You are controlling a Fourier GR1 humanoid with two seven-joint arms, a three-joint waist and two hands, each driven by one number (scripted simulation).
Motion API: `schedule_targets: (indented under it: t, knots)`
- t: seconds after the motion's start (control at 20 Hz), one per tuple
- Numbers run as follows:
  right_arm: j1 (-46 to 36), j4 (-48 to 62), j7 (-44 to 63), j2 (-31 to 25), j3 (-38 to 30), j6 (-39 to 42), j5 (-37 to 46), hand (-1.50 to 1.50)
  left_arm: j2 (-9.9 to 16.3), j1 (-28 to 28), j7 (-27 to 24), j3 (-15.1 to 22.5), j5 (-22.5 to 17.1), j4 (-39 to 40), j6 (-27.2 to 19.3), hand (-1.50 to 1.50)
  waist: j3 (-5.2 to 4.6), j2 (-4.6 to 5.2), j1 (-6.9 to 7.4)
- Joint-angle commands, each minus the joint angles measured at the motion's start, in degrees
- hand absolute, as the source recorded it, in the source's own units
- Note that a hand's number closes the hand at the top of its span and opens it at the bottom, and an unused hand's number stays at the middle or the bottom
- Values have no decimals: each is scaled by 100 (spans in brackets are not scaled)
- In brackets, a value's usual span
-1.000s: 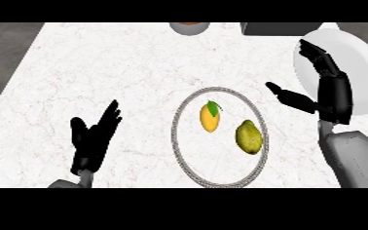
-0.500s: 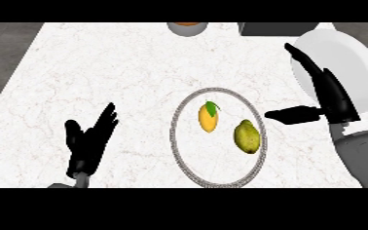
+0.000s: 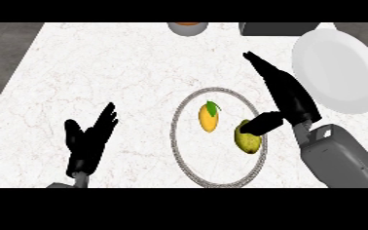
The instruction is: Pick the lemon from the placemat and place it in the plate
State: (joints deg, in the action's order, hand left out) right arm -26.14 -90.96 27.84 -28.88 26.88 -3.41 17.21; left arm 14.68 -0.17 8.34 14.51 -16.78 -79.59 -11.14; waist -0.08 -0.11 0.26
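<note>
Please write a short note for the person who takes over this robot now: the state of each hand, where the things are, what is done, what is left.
Left hand: open, resting at lower left, holds nothing.
Right hand: open, fingers straight, thumb close to the green fruit; I cannot tell if it touches.
Lemon: with a leaf, lies on the round placemat, left of the green fruit, not grasped.
Plate: white, at the right edge, nothing on the visible part.
Done: nothing yet.
Left: grasp the green fruit, not the lemon, and put it in the plate.
</note>
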Motion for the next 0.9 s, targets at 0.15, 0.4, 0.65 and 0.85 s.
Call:
schedule_targets:
  t: [0.15,0.4,0.65,0.85]
  knots:
    - [-528,879,499,981,166,219,926,-150,-78,180,241,32,234,-473,-22,0,8,11,43]
    - [4,1031,565,1395,387,285,1302,-150,-259,-82,183,-140,267,-25,89,0,7,19,-5]
    - [241,640,859,1710,171,839,1452,-150,-291,-73,168,-383,363,69,259,0,7,10,-20]
    - [173,1446,233,2174,54,533,1890,-150,-262,99,537,-364,480,-553,278,0,9,12,8]
